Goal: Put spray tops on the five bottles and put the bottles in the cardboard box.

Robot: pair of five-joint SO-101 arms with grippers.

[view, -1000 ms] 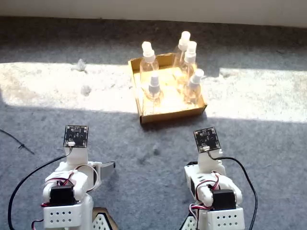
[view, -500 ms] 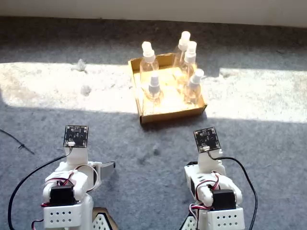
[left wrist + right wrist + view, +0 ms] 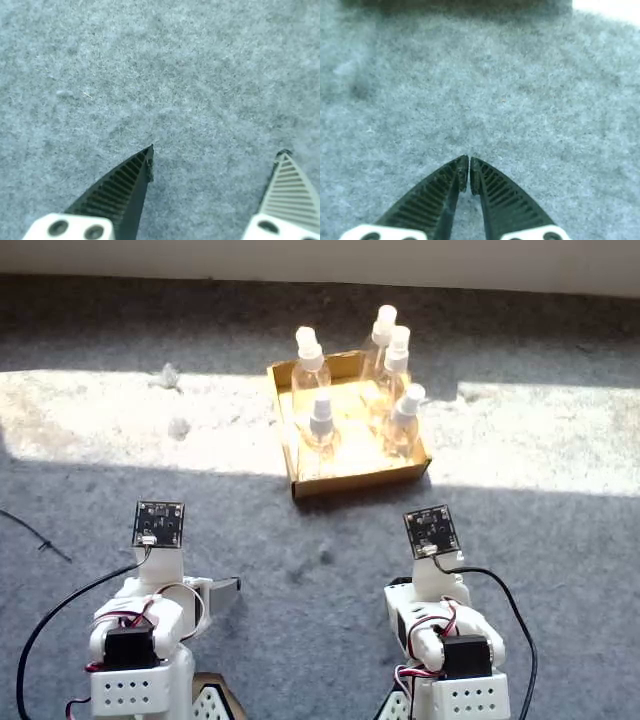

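Judging by the five bottles standing upright with white spray tops on, grouped at the cardboard box, the task looks finished or at its last check. Whether the rearmost bottle sits inside the back wall or just behind it I cannot tell. If outside, the next move calls for a long reach past the others without toppling them. Both arms sit folded near their bases, well apart from the box. The left hand hangs spread over bare grey desk; the right hand is pressed together, empty
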